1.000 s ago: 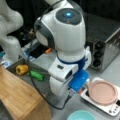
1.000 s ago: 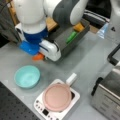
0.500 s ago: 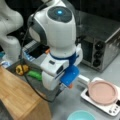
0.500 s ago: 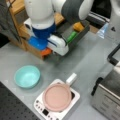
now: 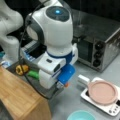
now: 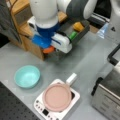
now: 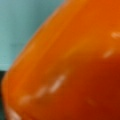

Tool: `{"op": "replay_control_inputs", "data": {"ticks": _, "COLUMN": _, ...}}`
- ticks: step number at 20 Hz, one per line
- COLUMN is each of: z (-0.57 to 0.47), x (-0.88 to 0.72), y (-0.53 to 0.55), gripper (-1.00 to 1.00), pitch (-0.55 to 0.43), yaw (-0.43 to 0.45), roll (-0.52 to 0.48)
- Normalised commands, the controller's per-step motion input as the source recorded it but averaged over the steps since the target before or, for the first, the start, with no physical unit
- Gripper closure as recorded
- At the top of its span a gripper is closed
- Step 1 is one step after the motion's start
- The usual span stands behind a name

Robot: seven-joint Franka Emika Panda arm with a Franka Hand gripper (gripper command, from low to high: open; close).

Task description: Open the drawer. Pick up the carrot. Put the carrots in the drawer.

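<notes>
The carrot (image 7: pixel 75 70) fills the wrist view as a smooth orange surface. In both front views only an end of the carrot (image 5: pixel 66 85) (image 6: pixel 48 50) shows, under the blue part of my gripper (image 5: pixel 65 83) (image 6: pixel 50 48), which is shut on it. The dark-grey drawer (image 5: pixel 30 81) (image 6: pixel 83 33) stands pulled out of the bamboo-topped cabinet (image 5: pixel 20 100) (image 6: pixel 23 28). My gripper hangs with the carrot at the drawer's near end, by the cabinet's corner. My fingertips are hidden behind the hand.
A yellow-orange pepper (image 5: pixel 22 69) (image 6: pixel 78 26) and a green vegetable (image 5: pixel 33 74) (image 6: pixel 73 35) lie in the drawer. On the grey table are a teal bowl (image 6: pixel 27 76), a pink pan (image 5: pixel 102 92) (image 6: pixel 57 96) on a white cooker, and a steel toaster oven (image 5: pixel 100 47) (image 6: pixel 107 100).
The arm has shifted a little sideways toward the drawer, carrying the carrot with it. Nothing else has moved.
</notes>
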Motion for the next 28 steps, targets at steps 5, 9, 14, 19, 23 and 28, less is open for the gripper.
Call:
{"op": "replay_control_inputs", "data": {"ticks": 5, "z": 0.09, "x": -0.37, "y": -0.27, "gripper": 1.0, "pitch": -0.201, "yaw": 0.432, "roll": -0.31}}
{"op": "replay_control_inputs", "data": {"ticks": 9, "z": 0.0, "x": -0.35, "y": -0.15, "gripper": 1.0, "pitch": -0.178, "yaw": 0.318, "roll": -0.152}}
{"op": "replay_control_inputs", "data": {"ticks": 14, "z": -0.17, "x": -0.3, "y": -0.01, "gripper": 1.0, "pitch": -0.193, "yaw": 0.237, "roll": -0.037}}
{"op": "replay_control_inputs", "data": {"ticks": 19, "z": -0.15, "x": -0.27, "y": 0.03, "gripper": 1.0, "pitch": -0.226, "yaw": 0.296, "roll": -0.037}}
{"op": "replay_control_inputs", "data": {"ticks": 23, "z": -0.08, "x": -0.29, "y": -0.04, "gripper": 1.0, "pitch": -0.208, "yaw": 0.394, "roll": -0.029}}
{"op": "replay_control_inputs", "data": {"ticks": 28, "z": -0.05, "x": -0.31, "y": -0.04, "gripper": 1.0, "pitch": -0.192, "yaw": 0.284, "roll": -0.003}}
